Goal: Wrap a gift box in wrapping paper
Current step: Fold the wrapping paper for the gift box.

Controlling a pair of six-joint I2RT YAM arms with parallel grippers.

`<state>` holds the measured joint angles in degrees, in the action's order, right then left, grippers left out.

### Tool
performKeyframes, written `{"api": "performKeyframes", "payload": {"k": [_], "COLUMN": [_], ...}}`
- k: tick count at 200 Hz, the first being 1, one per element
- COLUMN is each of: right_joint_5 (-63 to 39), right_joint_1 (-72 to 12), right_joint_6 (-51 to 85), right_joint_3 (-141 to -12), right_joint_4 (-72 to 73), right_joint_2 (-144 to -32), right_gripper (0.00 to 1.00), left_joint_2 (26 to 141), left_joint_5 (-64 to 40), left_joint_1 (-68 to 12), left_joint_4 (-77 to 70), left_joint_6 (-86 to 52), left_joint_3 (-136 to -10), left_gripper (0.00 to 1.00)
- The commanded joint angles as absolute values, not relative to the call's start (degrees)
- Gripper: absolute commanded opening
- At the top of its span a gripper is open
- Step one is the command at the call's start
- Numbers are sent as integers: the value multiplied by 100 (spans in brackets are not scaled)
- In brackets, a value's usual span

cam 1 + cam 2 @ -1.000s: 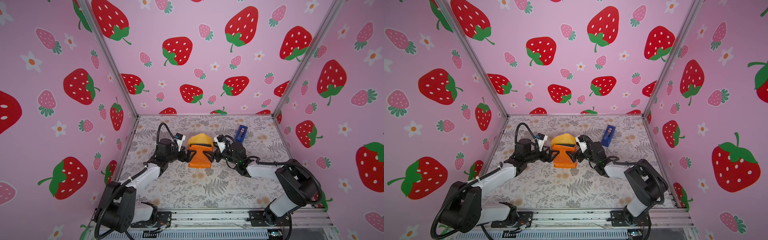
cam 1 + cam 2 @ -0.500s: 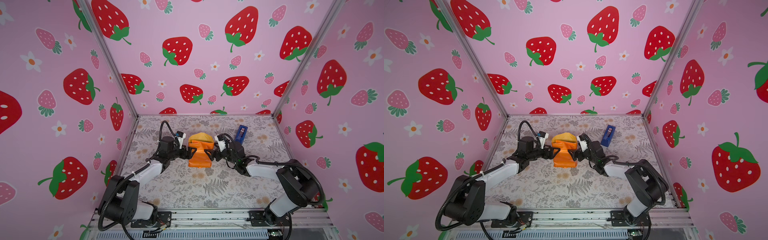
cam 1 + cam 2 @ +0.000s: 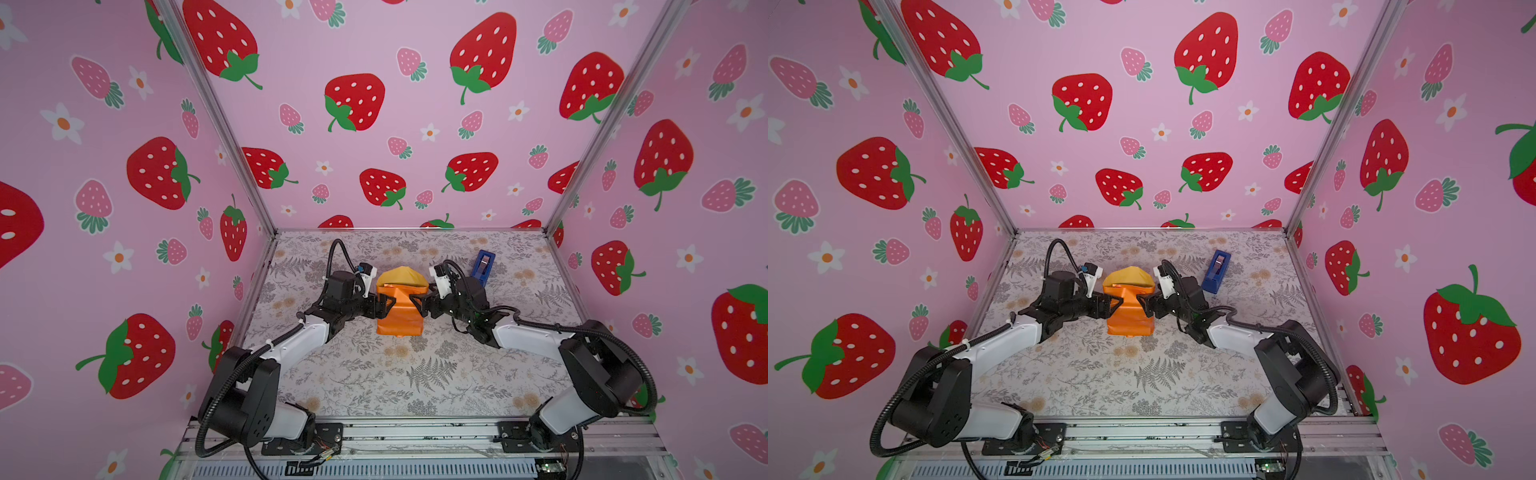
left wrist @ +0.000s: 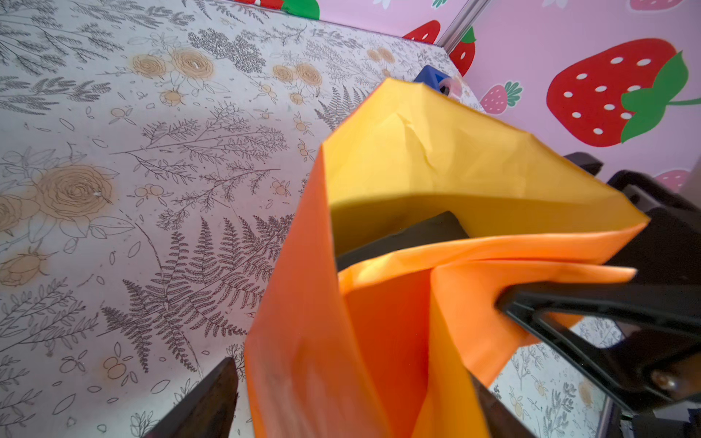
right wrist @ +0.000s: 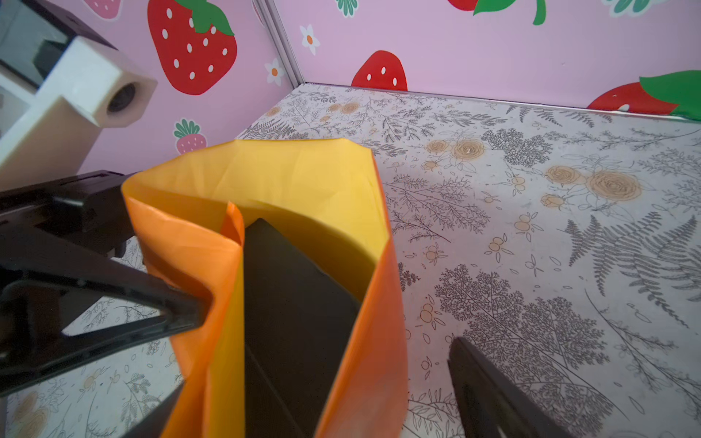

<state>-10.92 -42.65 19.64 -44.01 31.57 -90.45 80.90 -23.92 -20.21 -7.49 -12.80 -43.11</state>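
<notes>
Straddling the wrapping paper [image 3: 399, 316] on floral table covering [image 3: 415, 374] amid pink strawberry walls [image 3: 395, 50], both arms' jaws spread.

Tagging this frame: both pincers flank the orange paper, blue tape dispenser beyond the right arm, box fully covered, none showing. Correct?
Not covered: the right wrist view shows the gift box through the open end of the wrapping paper. Rest stands: left pincer and right pincer flank it, tape dispenser beyond the right arm.
</notes>
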Motion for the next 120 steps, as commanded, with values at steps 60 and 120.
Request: {"api": "performKeyframes", "payload": {"k": [60,120], "right_joint_5": [-380,163], "right_joint_1": [-4576,-4727], "right_joint_6": [2312,2646], "right_joint_3": [-4605,-4439], "right_joint_4": [2254,2369], "right_joint_2": [-9116,-9098], "right_gripper": [83,72], "left_joint_2": [7966,7982], "left_joint_5": [-1759,-352], "left_joint_1": [-2252,-2469], "left_joint_4": [-143,-295], "left_joint_6": [-1115,-1310], "left_joint_3": [-4230,-4308], "left_gripper": [78,61]}}
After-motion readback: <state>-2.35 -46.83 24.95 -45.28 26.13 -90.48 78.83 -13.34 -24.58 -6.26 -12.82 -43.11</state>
